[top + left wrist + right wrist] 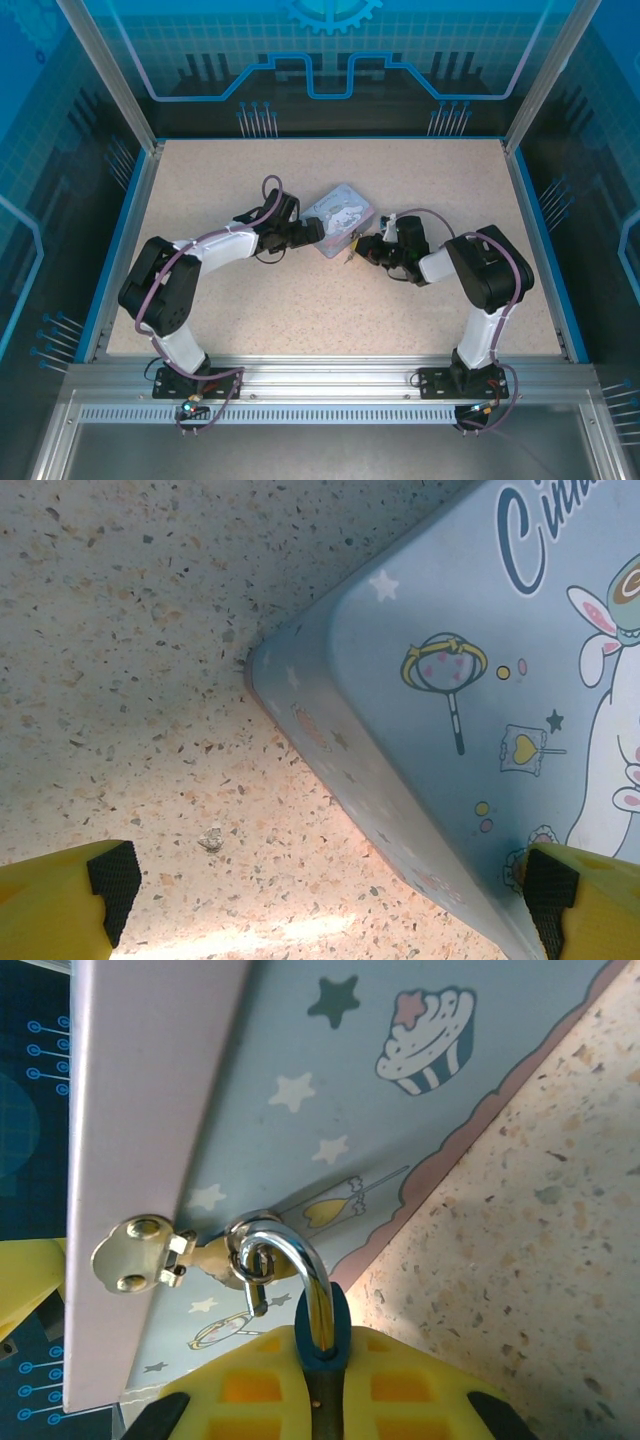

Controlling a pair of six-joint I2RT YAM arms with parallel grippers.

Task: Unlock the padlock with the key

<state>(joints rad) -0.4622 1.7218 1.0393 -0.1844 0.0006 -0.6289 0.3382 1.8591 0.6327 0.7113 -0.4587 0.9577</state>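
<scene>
Right wrist view: the padlock (312,1285) hooks by its silver hoop through the latch (135,1255) of the blue tin (330,1110), its body hidden inside the right gripper (323,1350), which is clenched on it. The left gripper (330,890) stands wide open astride the tin's corner on the surface (150,630), grasping nothing. The key I cannot make out, nor whether the hoop is freed; the unlocking looks not yet finished.

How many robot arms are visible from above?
2. The left arm reaches left of the blue tin, the right arm right of it. None looks hidden.
</scene>
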